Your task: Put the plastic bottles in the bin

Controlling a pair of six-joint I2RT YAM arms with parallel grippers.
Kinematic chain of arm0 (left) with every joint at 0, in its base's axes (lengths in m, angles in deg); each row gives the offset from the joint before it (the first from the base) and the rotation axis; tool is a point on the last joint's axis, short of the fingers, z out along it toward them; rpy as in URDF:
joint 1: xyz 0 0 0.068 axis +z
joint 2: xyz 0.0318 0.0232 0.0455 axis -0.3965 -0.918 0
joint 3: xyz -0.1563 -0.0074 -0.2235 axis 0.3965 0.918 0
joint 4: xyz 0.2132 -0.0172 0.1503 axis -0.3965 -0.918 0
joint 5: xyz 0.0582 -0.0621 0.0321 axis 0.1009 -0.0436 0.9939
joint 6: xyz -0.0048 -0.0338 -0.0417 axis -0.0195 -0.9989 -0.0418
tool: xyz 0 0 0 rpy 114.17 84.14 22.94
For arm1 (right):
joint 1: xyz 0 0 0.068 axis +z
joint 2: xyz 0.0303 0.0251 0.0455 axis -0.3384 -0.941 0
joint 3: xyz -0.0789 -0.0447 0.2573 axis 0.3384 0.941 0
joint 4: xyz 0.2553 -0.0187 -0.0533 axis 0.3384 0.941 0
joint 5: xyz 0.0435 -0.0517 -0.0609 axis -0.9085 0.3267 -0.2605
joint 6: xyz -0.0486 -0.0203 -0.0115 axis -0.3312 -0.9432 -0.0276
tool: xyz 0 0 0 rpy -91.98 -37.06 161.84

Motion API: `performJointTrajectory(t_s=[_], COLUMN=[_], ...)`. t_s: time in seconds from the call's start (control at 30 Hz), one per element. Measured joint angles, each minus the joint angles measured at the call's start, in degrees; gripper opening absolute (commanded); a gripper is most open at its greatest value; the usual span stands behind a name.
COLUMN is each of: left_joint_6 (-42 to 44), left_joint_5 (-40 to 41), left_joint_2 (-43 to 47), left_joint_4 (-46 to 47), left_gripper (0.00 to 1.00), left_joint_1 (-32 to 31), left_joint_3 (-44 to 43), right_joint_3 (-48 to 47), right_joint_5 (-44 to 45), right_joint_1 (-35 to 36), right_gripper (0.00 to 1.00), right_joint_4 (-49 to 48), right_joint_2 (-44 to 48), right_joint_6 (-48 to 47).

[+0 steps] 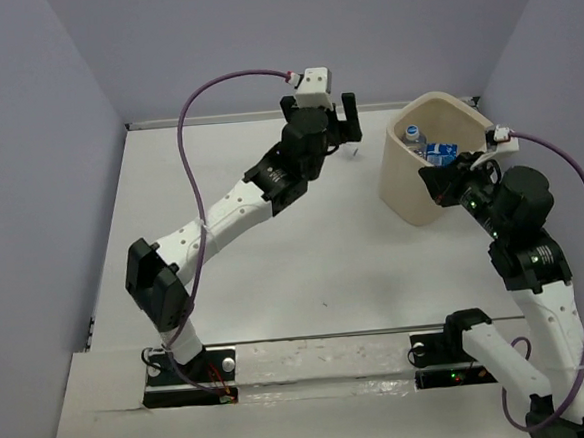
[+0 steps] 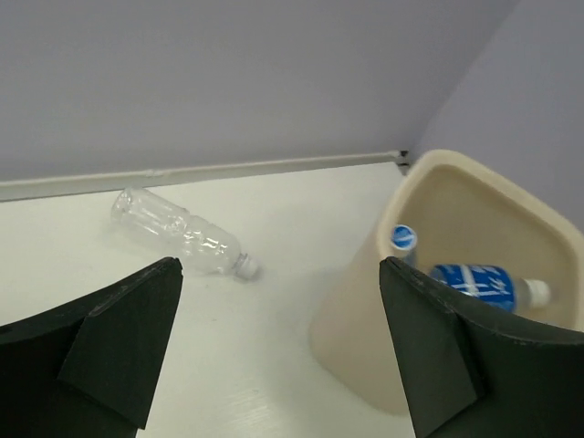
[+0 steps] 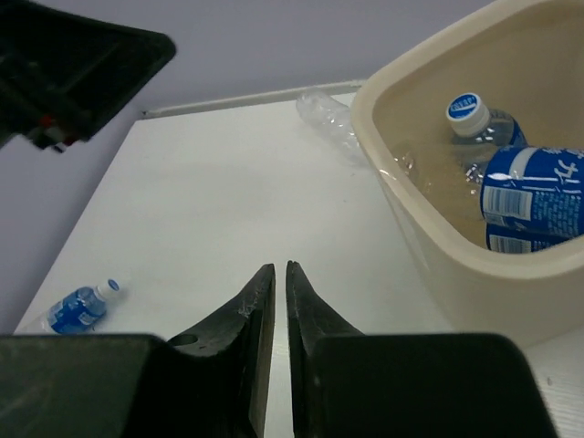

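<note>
My left gripper [image 2: 278,265] stands wide open, empty. My right gripper [image 3: 280,274], beside the bin [image 3: 429,265], is almost closed on nothing. Some bottles [image 3: 534,196] lie inside the bin; a clear bottle [image 2: 182,235] lies on the table [image 2: 274,365] near it.

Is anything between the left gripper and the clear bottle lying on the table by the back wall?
Nothing visible stands between them. In the left wrist view the clear bottle lies ahead of the open left gripper; the bin stands off to the right, apart from the bottle.
</note>
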Motion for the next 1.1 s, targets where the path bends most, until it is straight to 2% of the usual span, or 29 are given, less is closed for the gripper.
performJointTrajectory(t_s=[0.17,0.23,0.27,0.33,0.37,0.47,0.57,0.67,0.73,0.83,0.93,1.1], left_joint_6=[-5.62,-7.56,-8.55,-10.75,-12.61,-16.15,-18.12,-18.8,-18.73,-18.01,-16.79,-14.34], left_joint_5=[-1.92,-1.75,-1.68,-1.6,-1.64,-1.81,-1.62,-1.62,-1.6,-1.36,-1.29,-1.97], left_joint_2=[-3.8,-1.27,0.66,6.49,11.47,23.98,35.1,45.79,52.57,59.19,62.6,63.36], left_joint_4=[-3.87,-3.43,-2.99,-3.23,-3.13,-4.5,-7.65,-11.78,-14.8,-18.93,-19.76,-20.2], left_gripper=[0.99,0.99,0.99,0.99,0.99,0.99,0.99,0.99,0.99,0.99,0.99,0.99], left_joint_1=[8.85,10.8,11.15,11.74,12.31,13.99,15.43,15.63,15.63,15.63,15.63,15.63], left_joint_3=[0.07,5.09,8.46,16.37,22.67,34.18,41.33,44.35,46.03,46.73,46.71,48.5], right_joint_3=[-8.52,-13.57,-15.34,-18.62,-20.72,-28.04,-34.99,-42.05,-50.03,-58.88,-66.38,-84.96], right_joint_5=[-6.67,-8.98,-9.46,-9.27,-8.81,-8.5,-8.92,-8.0,-5.51,-0.5,4.68,12.61], right_joint_1=[0.02,1.09,1.86,5.46,7.65,14.43,17.22,17.92,18.27,19.06,19.65,19.91], right_gripper=[0.29,0.33,0.39,0.48,0.58,0.78,0.86,0.9,0.93,1.0,1.0,1.0], right_joint_4=[0.07,-0.61,-0.7,-0.35,0.39,1.66,2.05,3.63,4.98,5.46,5.92,4.68], right_joint_2=[-10.6,-17.46,-20.06,-25.81,-28.68,-38.69,-49.81,-59.84,-69.09,-80.67,-89.92,-107.06], right_joint_6=[-2.99,-4.37,-5.03,-7.28,-8.28,-12.92,-16.68,-20.15,-23.23,-27.36,-31.01,-39.17])
